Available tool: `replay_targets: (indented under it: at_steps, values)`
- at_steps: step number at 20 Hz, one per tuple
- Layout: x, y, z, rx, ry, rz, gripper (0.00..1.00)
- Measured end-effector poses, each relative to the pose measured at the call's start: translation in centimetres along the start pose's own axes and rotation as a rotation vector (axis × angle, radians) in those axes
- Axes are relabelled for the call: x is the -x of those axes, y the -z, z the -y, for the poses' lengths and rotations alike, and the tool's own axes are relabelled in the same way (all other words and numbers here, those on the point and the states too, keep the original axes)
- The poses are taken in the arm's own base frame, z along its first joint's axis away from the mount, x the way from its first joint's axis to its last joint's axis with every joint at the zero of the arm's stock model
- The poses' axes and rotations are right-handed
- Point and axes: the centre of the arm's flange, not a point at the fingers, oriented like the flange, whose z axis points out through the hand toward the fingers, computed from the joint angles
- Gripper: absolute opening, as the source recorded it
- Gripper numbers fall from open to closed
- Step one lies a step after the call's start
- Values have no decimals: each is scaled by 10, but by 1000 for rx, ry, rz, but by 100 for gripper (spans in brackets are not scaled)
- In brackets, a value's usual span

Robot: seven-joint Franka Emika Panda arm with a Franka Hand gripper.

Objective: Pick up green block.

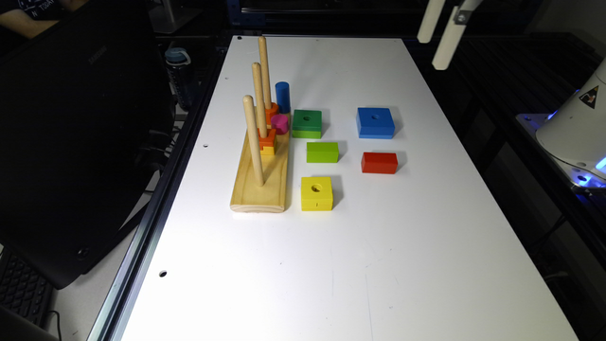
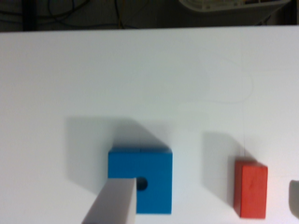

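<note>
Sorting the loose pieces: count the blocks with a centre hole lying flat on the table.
3. The green block beside the peg board, the blue block to its exterior-view right, and the yellow block nearest the camera. Pieces on the pegs aren't counted.

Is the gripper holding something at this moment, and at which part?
Nothing is held. The gripper hangs high above the table, and the green block lies untouched.

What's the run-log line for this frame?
phase: approach | end effector: high above table's right side, empty | green block: on table beside peg stand, untouched | below wrist camera: blue block
</note>
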Motion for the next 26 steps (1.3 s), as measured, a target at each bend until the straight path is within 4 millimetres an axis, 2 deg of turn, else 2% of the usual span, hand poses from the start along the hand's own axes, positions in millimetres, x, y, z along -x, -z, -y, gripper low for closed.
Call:
replay_targets:
  at_steps: [4,14,22,26]
  values:
    - [-21,-5,15,11,1,12,100]
    - [-35,-3,15,10,0,8,100]
    - [-57,-5,32,14,-1,13,100]
    - [-63,-7,35,16,0,16,100]
